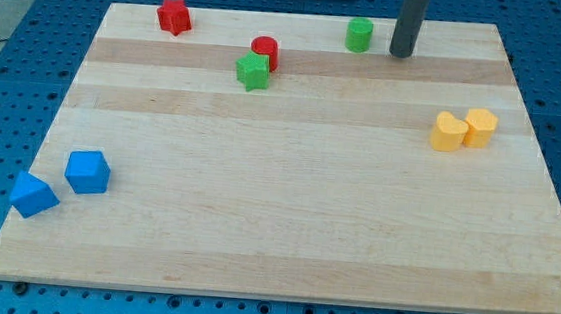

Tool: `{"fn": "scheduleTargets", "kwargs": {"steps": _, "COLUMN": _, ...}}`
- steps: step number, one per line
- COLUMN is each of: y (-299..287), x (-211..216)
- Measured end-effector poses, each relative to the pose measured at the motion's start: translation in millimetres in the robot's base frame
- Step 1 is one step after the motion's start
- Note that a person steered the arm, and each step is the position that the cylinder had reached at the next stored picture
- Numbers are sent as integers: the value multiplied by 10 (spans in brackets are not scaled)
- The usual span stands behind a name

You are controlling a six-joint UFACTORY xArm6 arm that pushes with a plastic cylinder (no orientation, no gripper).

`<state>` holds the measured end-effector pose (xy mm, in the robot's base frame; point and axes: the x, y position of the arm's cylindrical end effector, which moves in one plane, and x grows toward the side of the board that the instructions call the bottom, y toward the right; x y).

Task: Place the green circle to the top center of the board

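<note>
The green circle [359, 34] is a short green cylinder standing near the top edge of the wooden board [285, 228], a little right of centre. My tip [401, 54] rests on the board just to the right of the green circle, a small gap apart. The dark rod rises out of the view's top.
A red cylinder [265, 50] touches a green star-shaped block [252, 72] left of the green circle. A red star-shaped block [174, 15] sits at top left. Two yellow blocks [450, 132] [481, 126] touch at the right. Two blue blocks [88, 172] [33, 195] lie at lower left.
</note>
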<state>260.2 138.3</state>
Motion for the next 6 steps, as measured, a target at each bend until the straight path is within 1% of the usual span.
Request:
{"fn": "scheduleTargets", "kwargs": {"steps": 1, "y": -496, "x": 0}}
{"fn": "scheduleTargets", "kwargs": {"steps": 2, "y": -557, "x": -2}}
{"fn": "scheduleTargets", "kwargs": {"steps": 3, "y": -65, "x": -252}}
{"fn": "scheduleTargets", "kwargs": {"steps": 4, "y": -255, "x": -432}}
{"fn": "scheduleTargets", "kwargs": {"steps": 5, "y": -627, "x": -356}}
{"fn": "scheduleTargets", "kwargs": {"steps": 6, "y": -754, "x": -356}}
